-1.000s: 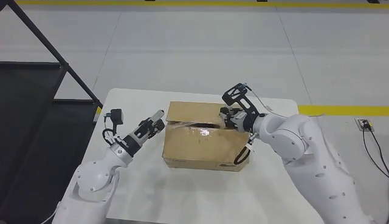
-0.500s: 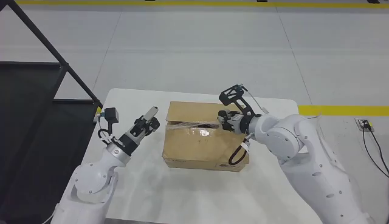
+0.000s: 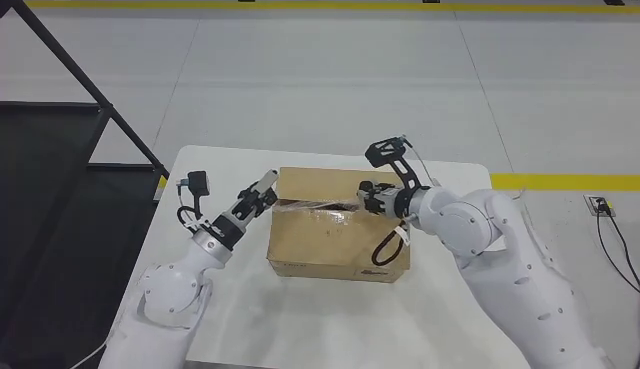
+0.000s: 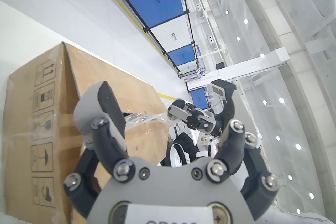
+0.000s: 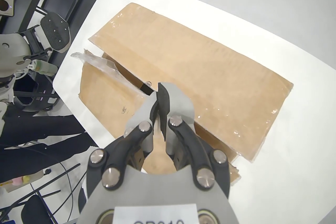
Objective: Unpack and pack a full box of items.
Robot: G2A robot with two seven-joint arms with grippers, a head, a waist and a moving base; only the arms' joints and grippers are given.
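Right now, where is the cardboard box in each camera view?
Top view: cardboard box just below centre.
Left wrist view: beside the left gripper, printed side facing.
Right wrist view: under the right gripper, top flaps showing.
Shared landmark: loose clear tape along its top seam.

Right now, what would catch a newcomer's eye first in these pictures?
A brown cardboard box stands in the middle of the white table, its top seam split, with crumpled clear tape lying loose along the gap. The right gripper, shut, is over that seam, and the left gripper hovers open close by the box's end.
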